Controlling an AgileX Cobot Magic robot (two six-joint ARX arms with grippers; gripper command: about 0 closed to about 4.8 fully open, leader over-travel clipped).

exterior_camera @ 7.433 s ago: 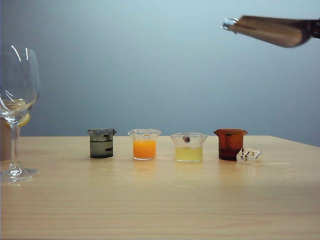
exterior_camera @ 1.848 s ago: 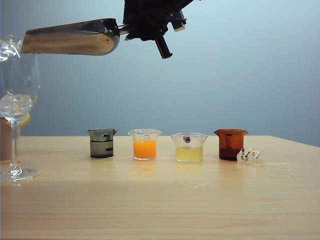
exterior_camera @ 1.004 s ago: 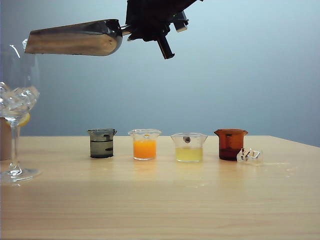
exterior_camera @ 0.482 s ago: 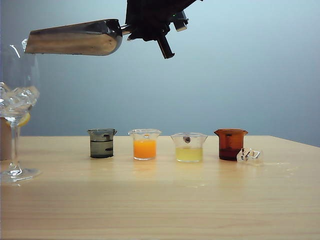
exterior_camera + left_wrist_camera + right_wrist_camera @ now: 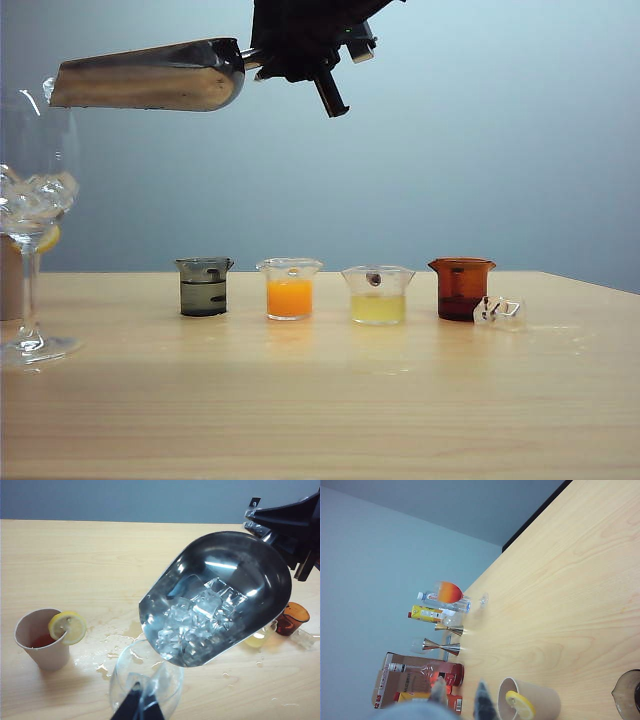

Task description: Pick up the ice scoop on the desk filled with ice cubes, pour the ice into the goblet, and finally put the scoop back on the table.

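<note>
My right gripper (image 5: 262, 58) is shut on the short handle of the ice scoop (image 5: 150, 75) and holds it high, its tapered front over the rim of the goblet (image 5: 52, 140). The goblet stands at the desk's (image 5: 320, 400) left edge with ice (image 5: 35, 195) in its bowl. Ice cubes (image 5: 200, 620) still lie in the scoop (image 5: 250, 565), above the goblet (image 5: 125, 675). My left gripper (image 5: 137, 709) hovers over the goblet, dark fingers together, nothing between them. The right gripper's fingertips (image 5: 481, 700) show over the blurred grey handle.
Four small beakers stand in a row: dark (image 5: 204, 286), orange (image 5: 289, 289), yellow (image 5: 377, 294), brown (image 5: 461, 288). A loose ice cube (image 5: 497, 312) lies by the brown one. A paper cup with a lemon slice (image 5: 42, 640) stands near spilled water (image 5: 115, 640). Bottles and jiggers (image 5: 440, 615) crowd the desk's far end.
The scoop has come from the upper right to above the goblet, and ice now lies in the goblet's bowl. Over the last second nothing has moved.
</note>
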